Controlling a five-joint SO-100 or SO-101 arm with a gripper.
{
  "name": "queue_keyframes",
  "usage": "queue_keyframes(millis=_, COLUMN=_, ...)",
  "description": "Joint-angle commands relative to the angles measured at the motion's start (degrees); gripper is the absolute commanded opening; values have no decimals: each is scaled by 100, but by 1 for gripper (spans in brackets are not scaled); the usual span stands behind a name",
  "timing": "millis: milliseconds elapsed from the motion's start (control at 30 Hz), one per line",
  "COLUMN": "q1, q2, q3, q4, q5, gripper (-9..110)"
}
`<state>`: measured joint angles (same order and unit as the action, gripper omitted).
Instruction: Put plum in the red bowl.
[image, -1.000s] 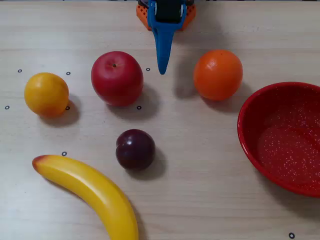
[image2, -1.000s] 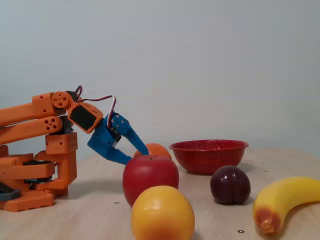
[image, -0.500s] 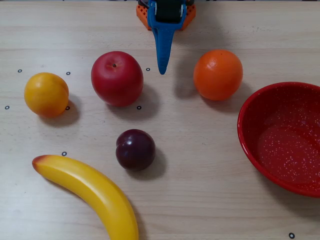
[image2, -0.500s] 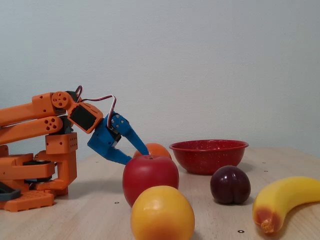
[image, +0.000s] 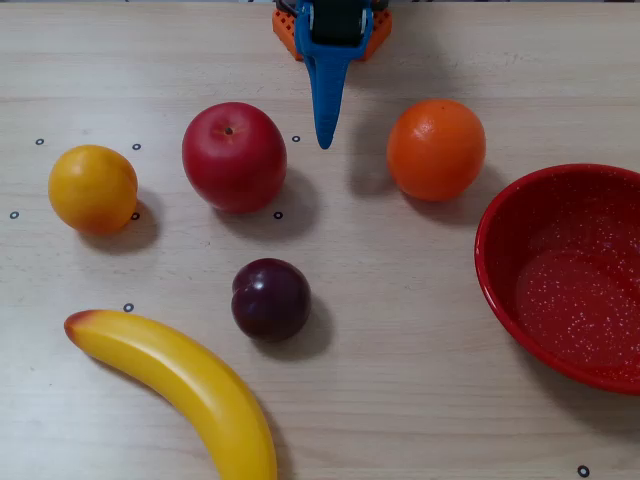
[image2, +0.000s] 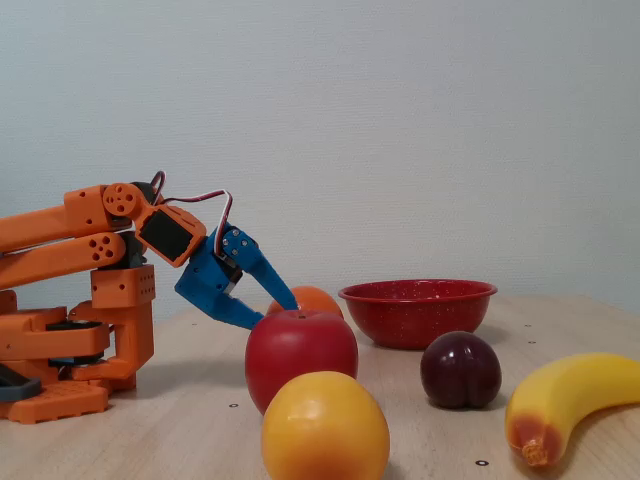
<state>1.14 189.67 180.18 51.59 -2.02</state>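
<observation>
Right now your plum (image: 271, 298) sits on the bare table (image: 400, 400), untouched, below the red apple (image: 234, 156) and just above the banana (image: 180, 380) in the overhead view. Your red bowl (image: 500, 215) lies well apart at the right edge, with nothing in it. An orange (image: 436, 149) and a yellow fruit (image: 92, 188) flank the apple. Your gripper (image: 323, 138) points down between apple and orange, fingers pressed together on nothing, well clear of the plum.
</observation>
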Motion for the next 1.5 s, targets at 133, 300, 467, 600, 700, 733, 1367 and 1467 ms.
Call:
queue_keyframes(millis=133, q1=-97, q2=114, q3=237, q4=-237, q5=35, gripper=0)
queue_keyframes(millis=300, q1=-97, q2=114, q3=237, q4=-237, q5=35, gripper=0)
queue_keyframes(millis=467, q1=-97, q2=114, q3=237, q4=-237, q5=35, gripper=0)
queue_keyframes(millis=600, q1=-97, q2=114, q3=237, q4=-237, q5=35, gripper=0)
queue_keyframes(millis=700, q1=-141, q2=114, q3=237, q4=-237, q5=-62, gripper=0)
queue_keyframes(millis=733, q1=-193, q2=114, q3=237, q4=-237, q5=-105, gripper=1)
queue_keyframes(millis=1367, q1=-202, q2=123, q3=237, q4=-237, q5=-123, gripper=0)
queue_keyframes(millis=1467, q1=-211, q2=123, q3=237, q4=-237, q5=-158, gripper=0)
